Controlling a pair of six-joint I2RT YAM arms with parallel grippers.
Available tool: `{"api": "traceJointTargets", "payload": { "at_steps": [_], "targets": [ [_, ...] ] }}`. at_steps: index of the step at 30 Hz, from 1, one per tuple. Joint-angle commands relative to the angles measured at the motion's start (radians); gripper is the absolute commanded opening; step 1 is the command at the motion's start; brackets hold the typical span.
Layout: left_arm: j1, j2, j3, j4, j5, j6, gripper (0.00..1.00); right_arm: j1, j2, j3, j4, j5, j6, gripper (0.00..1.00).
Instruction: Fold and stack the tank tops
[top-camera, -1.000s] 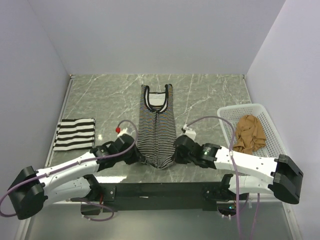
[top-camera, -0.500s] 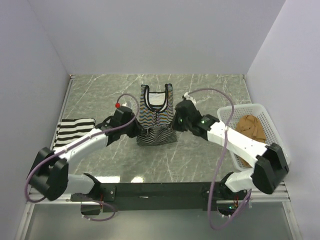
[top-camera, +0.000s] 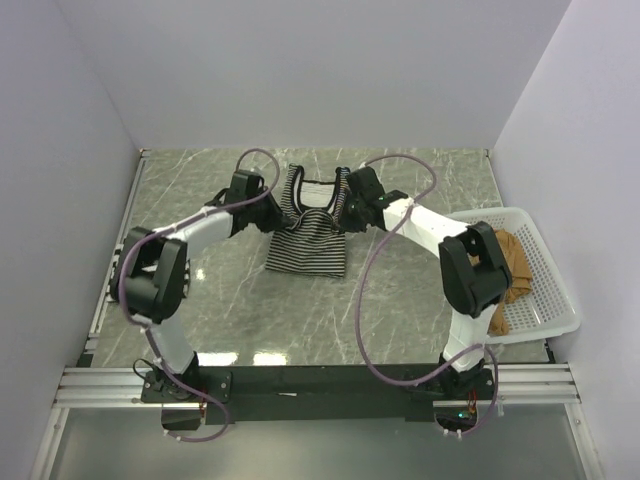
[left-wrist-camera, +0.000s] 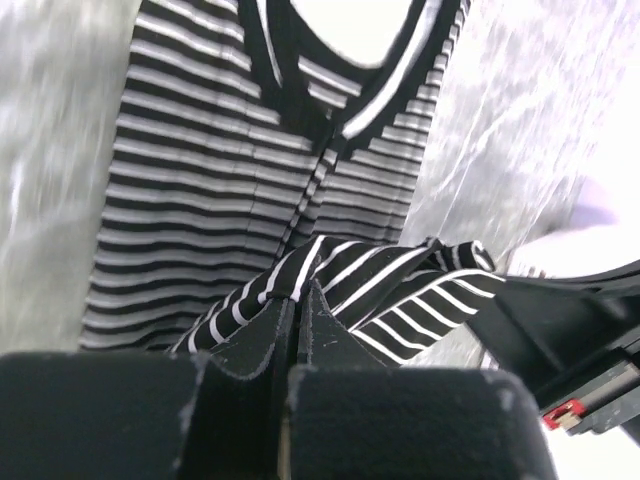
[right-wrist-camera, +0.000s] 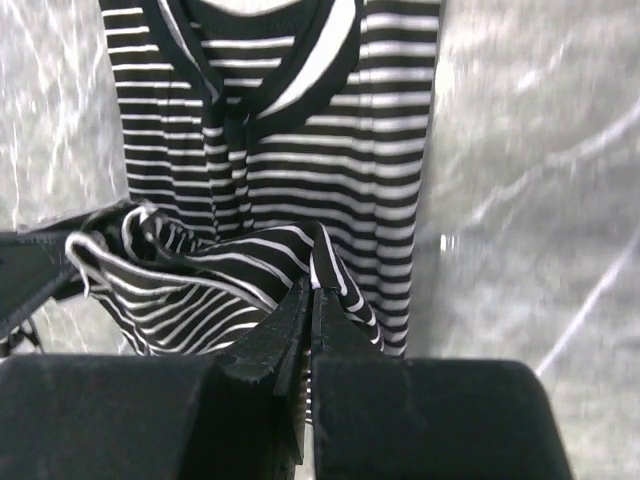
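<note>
**A:** Layout, biggest item first?

**B:** Grey-green marbled surface. A white mesh basket sits at its right edge.

**A:** Thin-striped tank top?

**B:** The thin-striped tank top lies mid-surface, toward the far wall. Its long axis runs near to far, and the black-trimmed neckline and straps point at the far wall. It is doubled over. The fold forms the near edge, and the hem end is lifted over the chest, bunched and sagging between the two arms.

**A:** Tan top?

**B:** The tan top is crumpled in the basket, partly behind the right arm. I can't read which way it points.

**A:** Fingers?

**B:** The left fingers are pressed together, pinching the hem's left corner. The right fingers are likewise clamped, on the right corner. Both pairs sit just beside the straps, one on each side.
</note>
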Motion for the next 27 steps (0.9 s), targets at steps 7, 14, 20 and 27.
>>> {"api": "traceJointTargets", "payload": {
  "at_steps": [7, 14, 20, 27],
  "targets": [
    [0.042, 0.196, 0.244, 0.031, 0.108, 0.043, 0.01, -0.066, 0.106, 0.158, 0.026, -0.066, -0.022, 0.00],
    [0.075, 0.290, 0.341, 0.063, 0.175, 0.025, 0.02, -0.109, 0.161, 0.211, 0.034, -0.099, -0.015, 0.00],
    [0.098, 0.394, 0.471, 0.064, 0.218, 0.002, 0.02, -0.132, 0.259, 0.314, 0.015, -0.119, -0.010, 0.00],
    [0.139, 0.494, 0.565, 0.087, 0.260, -0.021, 0.27, -0.178, 0.345, 0.426, -0.008, -0.141, 0.001, 0.35]
  ]
}}
